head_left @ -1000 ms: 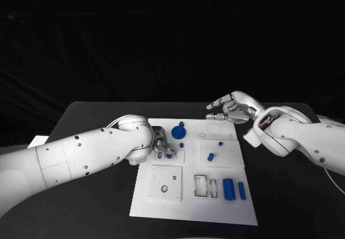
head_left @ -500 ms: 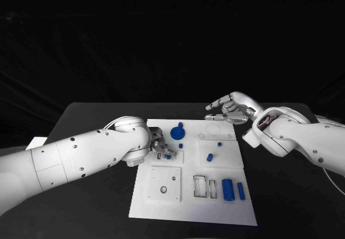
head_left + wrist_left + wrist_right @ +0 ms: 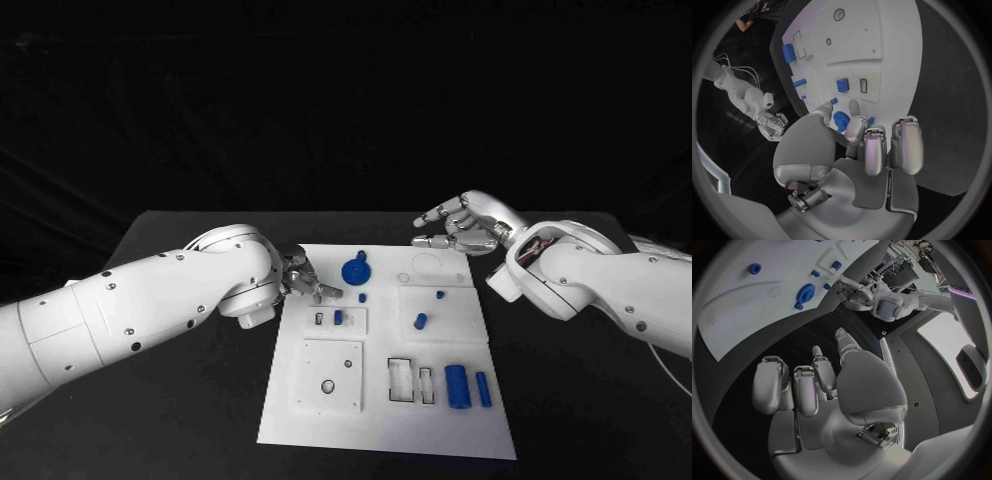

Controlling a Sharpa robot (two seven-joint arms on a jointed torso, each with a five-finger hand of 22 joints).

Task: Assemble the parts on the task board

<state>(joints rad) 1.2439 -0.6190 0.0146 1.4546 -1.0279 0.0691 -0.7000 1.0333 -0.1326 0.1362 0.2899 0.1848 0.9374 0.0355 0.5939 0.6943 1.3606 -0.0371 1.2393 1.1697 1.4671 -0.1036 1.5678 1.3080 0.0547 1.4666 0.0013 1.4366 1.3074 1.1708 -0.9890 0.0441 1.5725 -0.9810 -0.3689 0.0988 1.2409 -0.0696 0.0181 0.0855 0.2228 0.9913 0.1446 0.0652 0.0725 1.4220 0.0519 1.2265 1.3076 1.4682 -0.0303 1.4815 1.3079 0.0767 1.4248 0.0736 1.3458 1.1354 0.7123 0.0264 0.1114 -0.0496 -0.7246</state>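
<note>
Head view | left hand (image 3: 303, 281) empty over task board (image 3: 361, 420) | right hand (image 3: 459, 224) empty

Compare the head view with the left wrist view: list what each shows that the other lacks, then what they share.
Head view alone: the whole task board on the black table, and both arms.

Left wrist view alone: the left hand from behind, its fingers apart and holding nothing.

Both: the blue gear, the blue part in its slot, and the right hand.
</note>
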